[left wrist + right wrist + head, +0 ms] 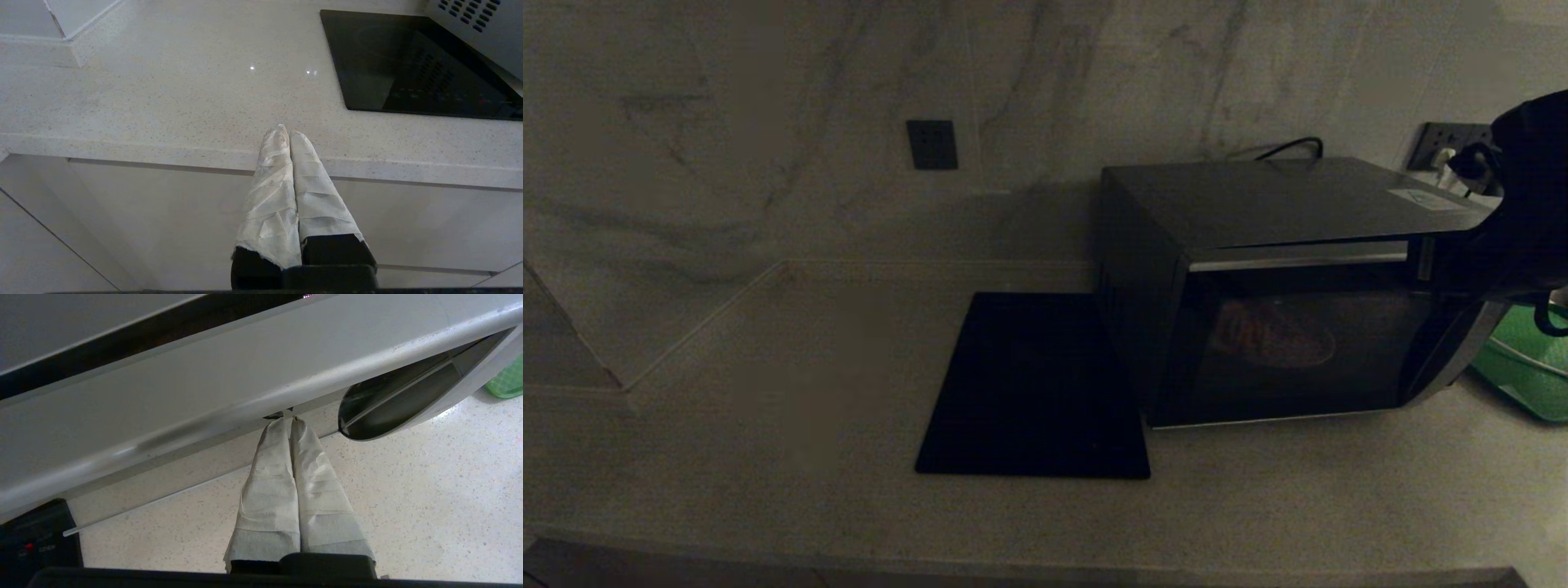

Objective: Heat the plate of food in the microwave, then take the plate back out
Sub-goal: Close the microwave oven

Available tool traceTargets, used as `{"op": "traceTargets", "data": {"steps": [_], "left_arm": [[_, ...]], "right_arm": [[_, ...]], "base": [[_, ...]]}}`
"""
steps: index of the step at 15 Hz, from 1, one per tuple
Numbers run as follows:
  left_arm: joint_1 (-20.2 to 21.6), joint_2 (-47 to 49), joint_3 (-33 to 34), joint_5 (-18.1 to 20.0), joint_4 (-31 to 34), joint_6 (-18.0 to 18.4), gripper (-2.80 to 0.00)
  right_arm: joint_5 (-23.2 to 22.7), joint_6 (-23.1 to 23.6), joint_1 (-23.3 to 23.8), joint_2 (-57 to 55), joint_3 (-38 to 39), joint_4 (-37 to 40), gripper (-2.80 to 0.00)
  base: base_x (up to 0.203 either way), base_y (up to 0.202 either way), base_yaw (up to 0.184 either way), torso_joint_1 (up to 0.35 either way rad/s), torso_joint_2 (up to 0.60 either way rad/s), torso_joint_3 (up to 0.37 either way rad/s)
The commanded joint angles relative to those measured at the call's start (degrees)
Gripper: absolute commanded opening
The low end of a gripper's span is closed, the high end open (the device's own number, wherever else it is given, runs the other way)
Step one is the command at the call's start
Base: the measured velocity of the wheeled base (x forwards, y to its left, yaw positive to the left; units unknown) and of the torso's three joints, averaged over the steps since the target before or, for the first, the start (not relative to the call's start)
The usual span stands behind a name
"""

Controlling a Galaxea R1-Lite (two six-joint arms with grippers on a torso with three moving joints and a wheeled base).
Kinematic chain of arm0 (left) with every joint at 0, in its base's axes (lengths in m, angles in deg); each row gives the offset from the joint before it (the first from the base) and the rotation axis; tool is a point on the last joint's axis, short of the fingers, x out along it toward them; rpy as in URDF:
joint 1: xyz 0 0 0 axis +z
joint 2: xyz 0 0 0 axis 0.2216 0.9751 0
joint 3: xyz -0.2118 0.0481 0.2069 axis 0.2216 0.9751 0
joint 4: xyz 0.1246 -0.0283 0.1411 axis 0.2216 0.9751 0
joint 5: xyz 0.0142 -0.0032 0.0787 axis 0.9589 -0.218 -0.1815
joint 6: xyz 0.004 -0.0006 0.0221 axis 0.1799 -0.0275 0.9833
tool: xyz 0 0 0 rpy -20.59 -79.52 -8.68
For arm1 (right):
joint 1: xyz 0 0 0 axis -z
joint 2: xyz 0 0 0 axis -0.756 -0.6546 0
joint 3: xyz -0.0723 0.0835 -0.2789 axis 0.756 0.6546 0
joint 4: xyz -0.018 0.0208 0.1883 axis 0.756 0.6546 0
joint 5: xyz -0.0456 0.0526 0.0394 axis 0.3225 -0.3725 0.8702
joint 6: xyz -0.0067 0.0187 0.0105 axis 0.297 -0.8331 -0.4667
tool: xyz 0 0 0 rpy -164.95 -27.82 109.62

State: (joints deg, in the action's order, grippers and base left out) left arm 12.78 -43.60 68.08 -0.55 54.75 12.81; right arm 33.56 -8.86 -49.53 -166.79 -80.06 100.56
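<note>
The dark grey microwave [1282, 286] stands on the counter at the right with its black glass door slightly ajar. Through the glass the plate of food [1278, 339] shows dimly inside. My right arm [1525, 204] hangs in front of the microwave's right end, where the button panel is. In the right wrist view my right gripper [288, 419] is shut and empty, its wrapped tips touching the silver front of the microwave [245, 375] beside a curved silver handle [408, 400]. My left gripper [286, 131] is shut and empty, parked at the counter's front edge.
A flat black square cooktop [1037, 384] lies left of the microwave and also shows as the black cooktop [408, 65] in the left wrist view. A green mesh tray [1531, 376] sits right of the microwave. A power cord [1290, 147] runs behind it to a wall socket [1445, 147].
</note>
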Motion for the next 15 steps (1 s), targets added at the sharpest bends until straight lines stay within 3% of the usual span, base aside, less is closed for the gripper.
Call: {"op": "traceTargets", "data": {"steps": [1, 15], "left_arm": [[0.02, -0.09, 0.00, -0.01, -0.03, -0.06, -2.80], [0.02, -0.09, 0.00, -0.01, -0.03, -0.06, -2.80]], "right_arm": [[0.01, -0.10, -0.02, -0.26, -0.15, -0.51, -2.80], [0.11, -2.45, -0.35, -2.09, 1.22, -7.99, -2.80]], "base": [[0.000, 0.000, 0.000, 0.000, 0.00, 0.000], [0.000, 0.000, 0.000, 0.000, 0.00, 0.000]]}}
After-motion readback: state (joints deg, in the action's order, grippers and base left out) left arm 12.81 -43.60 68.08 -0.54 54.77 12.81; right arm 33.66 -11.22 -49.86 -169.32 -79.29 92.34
